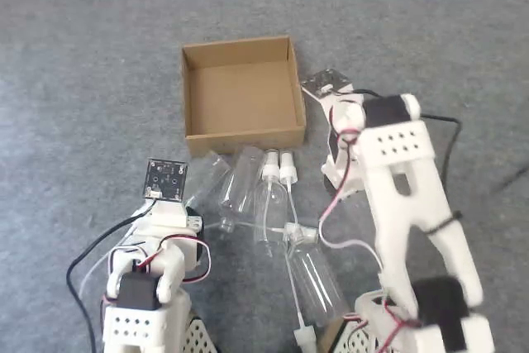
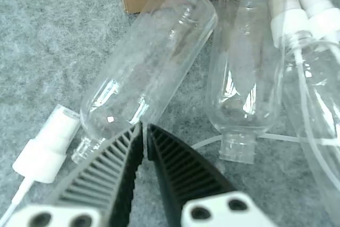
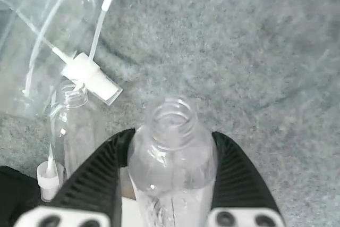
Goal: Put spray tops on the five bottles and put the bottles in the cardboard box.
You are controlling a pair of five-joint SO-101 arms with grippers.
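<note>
Right hand: clenched around a clear bottle just under its neck, which is open with no spray top on it.
Left hand: pinched together on nothing, tips just beside the neck of a lying bottle; a loose spray top rests beside that neck, not on it.
Other bottles: bunched on the grey bench just near of the box; a second bottle is uncapped, and whether the paired white tops are seated I cannot tell.
Cardboard box: far centre, no bottle inside.
Progress: early, by my judgement; most capping and all boxing remain.
</note>
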